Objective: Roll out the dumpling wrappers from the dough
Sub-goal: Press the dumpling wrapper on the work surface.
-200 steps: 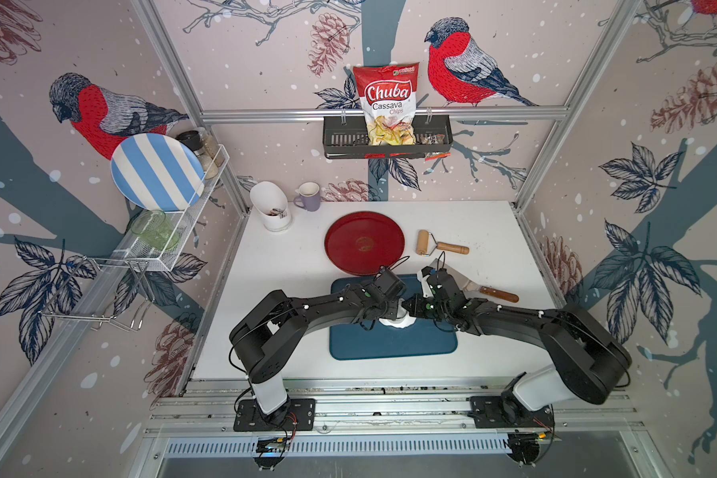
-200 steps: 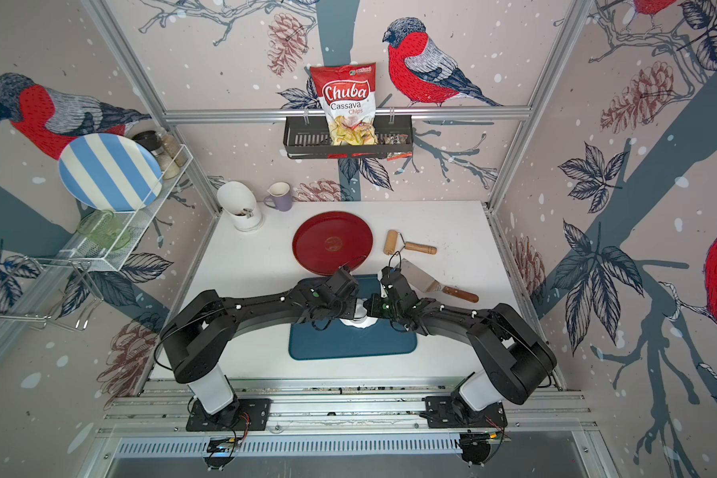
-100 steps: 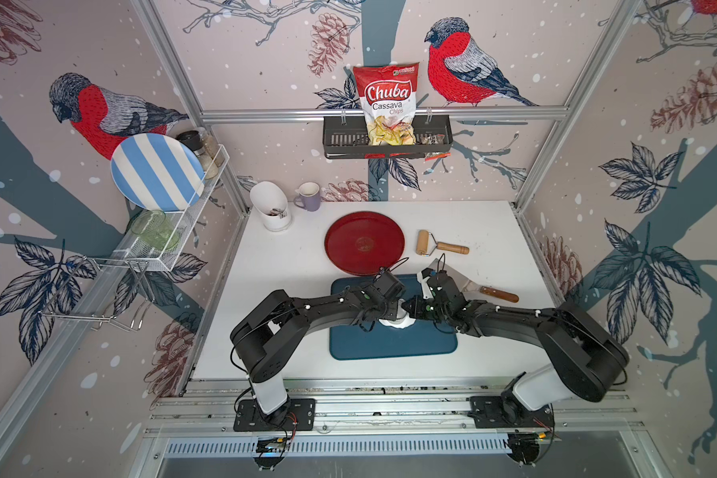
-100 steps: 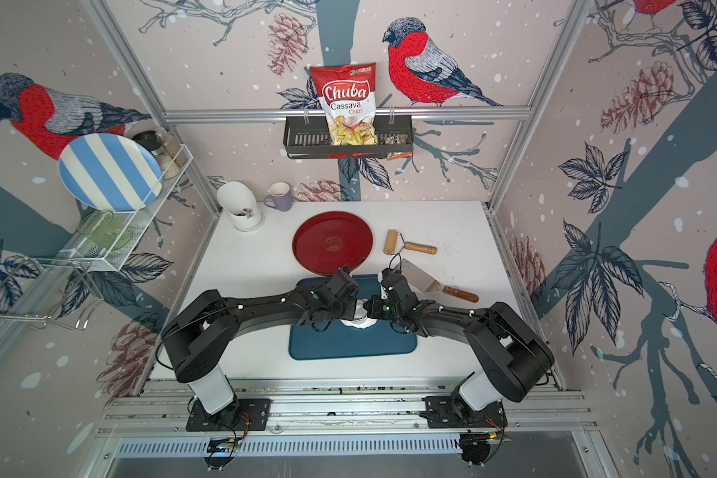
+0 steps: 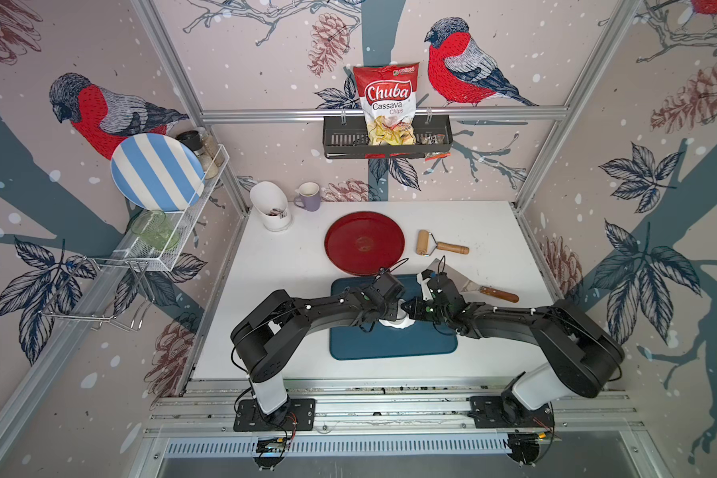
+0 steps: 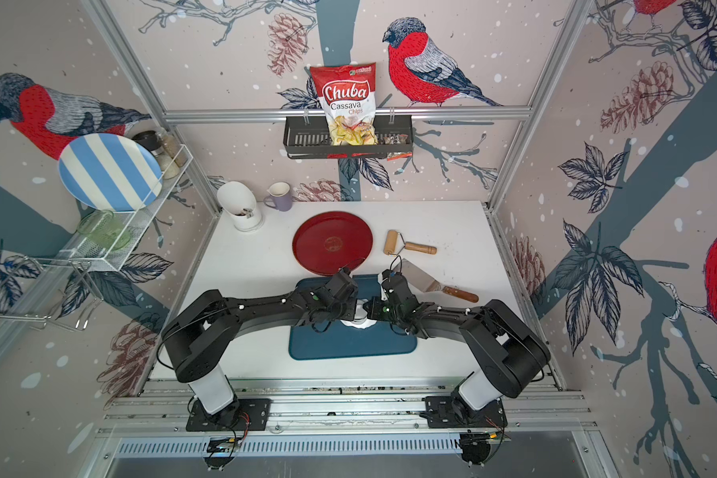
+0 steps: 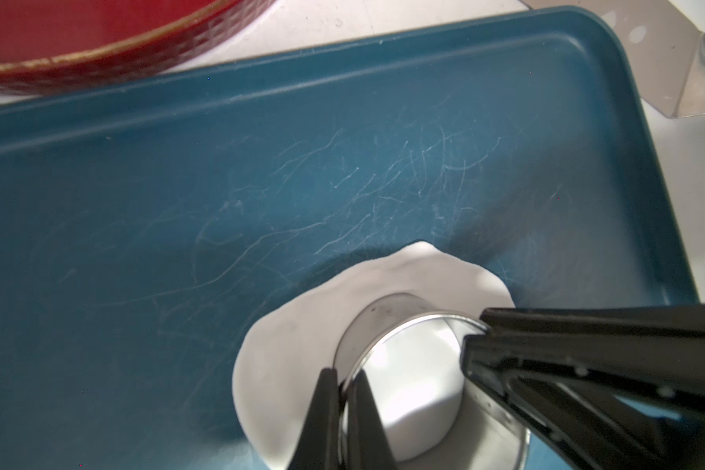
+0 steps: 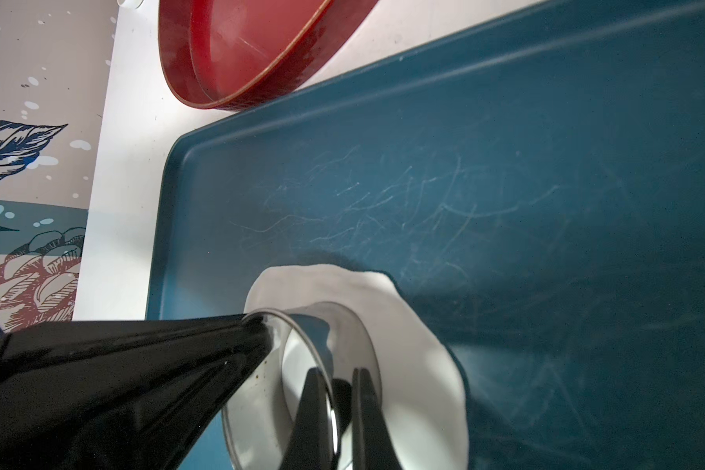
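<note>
The dough (image 7: pixel 294 346) lies rolled out as a thin, ragged white sheet on the floor of the blue tray (image 7: pixel 180 183), towards the tray's middle in both top views. A metal ring cutter (image 7: pixel 387 309) stands upright on it, its lower rim on the sheet, with white dough showing inside the ring.

My left hand (image 7: pixel 342 376) is clamped on the ring's wall, one finger inside and one outside. My right hand (image 8: pixel 338 376) pinches the opposite side of the wall the same way.

I judge the step to be stamping a wrapper out of the sheet. Rolling looks done, and nothing has been lifted free yet as far as I can see.

Next I would press straight down with both hands evenly, perhaps with a slight twist, then lift the ring level so the sheet doesn't drag.

Beyond the tray on the desk (image 5: pixel 286 269) sit the red plate (image 5: pixel 363 242), just beside the tray's far edge, the wooden roller (image 5: pixel 423 242) and the metal scraper (image 5: pixel 452 275).
</note>
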Controlling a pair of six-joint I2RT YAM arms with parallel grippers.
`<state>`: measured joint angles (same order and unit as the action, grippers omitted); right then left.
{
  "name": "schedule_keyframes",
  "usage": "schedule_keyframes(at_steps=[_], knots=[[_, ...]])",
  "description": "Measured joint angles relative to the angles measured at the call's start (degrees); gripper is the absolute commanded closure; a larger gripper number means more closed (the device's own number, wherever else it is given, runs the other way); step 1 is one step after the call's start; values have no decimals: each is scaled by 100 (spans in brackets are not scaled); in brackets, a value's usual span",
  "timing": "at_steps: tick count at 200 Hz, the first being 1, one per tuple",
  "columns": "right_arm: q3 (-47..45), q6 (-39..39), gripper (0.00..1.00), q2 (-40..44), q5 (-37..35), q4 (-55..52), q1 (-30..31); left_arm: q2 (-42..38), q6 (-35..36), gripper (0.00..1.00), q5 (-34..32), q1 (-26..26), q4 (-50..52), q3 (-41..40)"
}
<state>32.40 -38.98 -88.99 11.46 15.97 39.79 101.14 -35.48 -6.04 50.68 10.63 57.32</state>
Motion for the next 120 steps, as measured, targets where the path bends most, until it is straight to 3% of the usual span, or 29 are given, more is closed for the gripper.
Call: schedule_keyframes(at_steps=[120], knots=[[610, 673, 100, -369, 824, -774, -382, -127, -68, 100, 26, 0, -70, -136]])
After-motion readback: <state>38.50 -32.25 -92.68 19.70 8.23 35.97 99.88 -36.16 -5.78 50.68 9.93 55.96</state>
